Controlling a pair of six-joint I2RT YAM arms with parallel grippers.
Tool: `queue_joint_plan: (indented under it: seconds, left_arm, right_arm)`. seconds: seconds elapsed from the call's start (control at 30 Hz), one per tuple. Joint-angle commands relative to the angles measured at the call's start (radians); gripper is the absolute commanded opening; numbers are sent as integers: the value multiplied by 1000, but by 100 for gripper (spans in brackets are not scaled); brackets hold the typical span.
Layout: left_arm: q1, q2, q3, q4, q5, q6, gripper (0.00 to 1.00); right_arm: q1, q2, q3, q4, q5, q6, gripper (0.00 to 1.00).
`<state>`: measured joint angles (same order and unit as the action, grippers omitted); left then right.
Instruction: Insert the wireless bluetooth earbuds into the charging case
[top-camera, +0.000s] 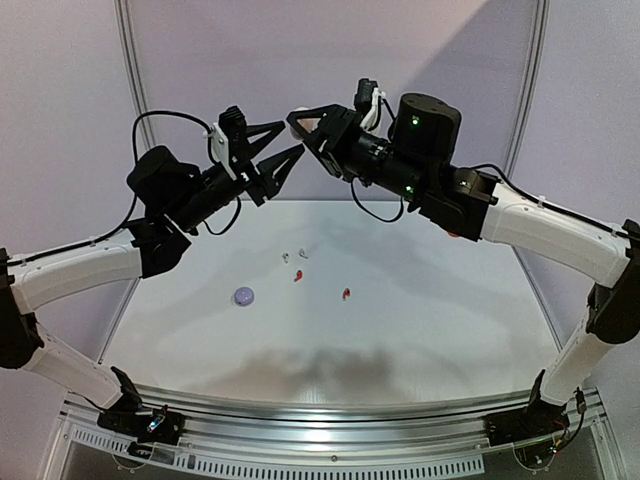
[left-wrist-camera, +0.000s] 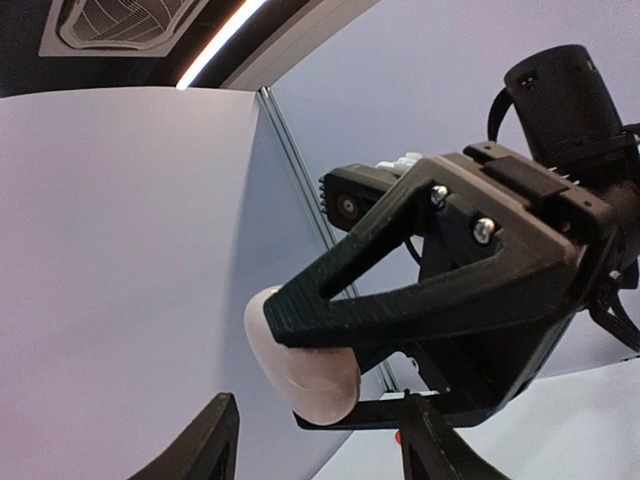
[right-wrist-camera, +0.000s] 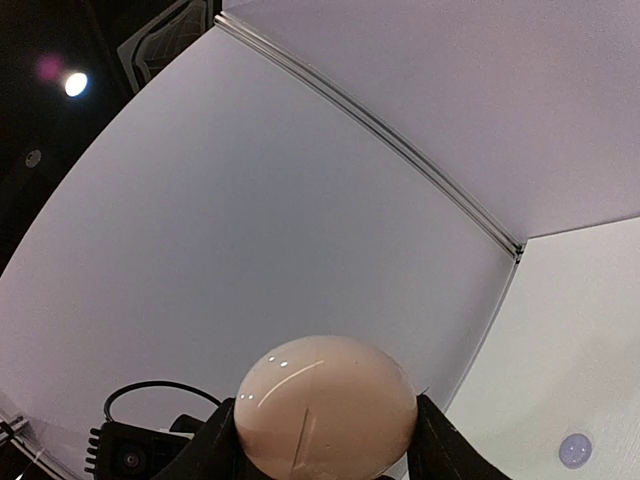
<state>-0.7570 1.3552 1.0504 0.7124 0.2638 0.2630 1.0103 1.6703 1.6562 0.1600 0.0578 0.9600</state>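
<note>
My right gripper (top-camera: 298, 124) is raised high over the table and shut on a round, pale pinkish-white charging case (right-wrist-camera: 326, 408). The same case (left-wrist-camera: 300, 355) shows in the left wrist view, pinched between the right gripper's black fingers (left-wrist-camera: 400, 295). My left gripper (top-camera: 291, 138) meets it tip to tip, open, with its fingers (left-wrist-camera: 212, 440) on either side just short of the case. Down on the table lie two white earbuds (top-camera: 286, 257) (top-camera: 303, 252) and two red earbuds (top-camera: 298, 276) (top-camera: 345, 294).
A round lilac case (top-camera: 244, 296) sits shut on the table left of the earbuds, also seen as the lilac case (right-wrist-camera: 575, 450) in the right wrist view. Pale walls with metal rails (top-camera: 132, 60) enclose the white table (top-camera: 420, 320).
</note>
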Motion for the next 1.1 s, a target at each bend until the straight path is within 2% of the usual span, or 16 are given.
queue_joint_plan:
  seconds: [0.0,0.2,0.3,0.33,0.47,0.5,0.57,0.63,0.73,0.87,0.97,1.07]
  left_arm:
    - [-13,22,35,-5,-49,15,56]
    - [-16,21,25,-13,-36,15,54]
    - [-15,18,22,-25,-58,14,39]
    - [-15,17,21,-29,-63,12,30]
    - [-12,13,13,-30,-68,10,4]
    - [-11,12,11,-26,-65,12,0]
    - [-10,8,6,-21,-58,12,0]
    - [-7,4,1,-21,-57,12,0]
    - [6,-13,-12,-44,-54,-12,0]
    - [24,-59,-1,-187,-33,-105,0]
    - [28,-110,-20,-278,38,-164,0]
    - [43,-151,-47,-332,144,-211,0]
  right_arm:
    - [20,50,32,44,13,-17,23]
    - [19,85,37,63,10,-6,22]
    - [19,93,37,72,5,-8,22]
    - [20,94,37,74,8,-10,22]
    - [19,94,39,75,21,-24,23]
    - [19,94,39,75,22,-26,23]
    - [20,97,39,71,22,-35,24]
    - [18,95,39,62,15,-47,31]
    - [11,75,26,31,-1,-98,59]
    - [-13,-29,-79,18,-31,-202,88]
    - [-19,-145,-174,-7,-46,-331,99]
    - [-19,-261,-246,-62,-80,-434,99]
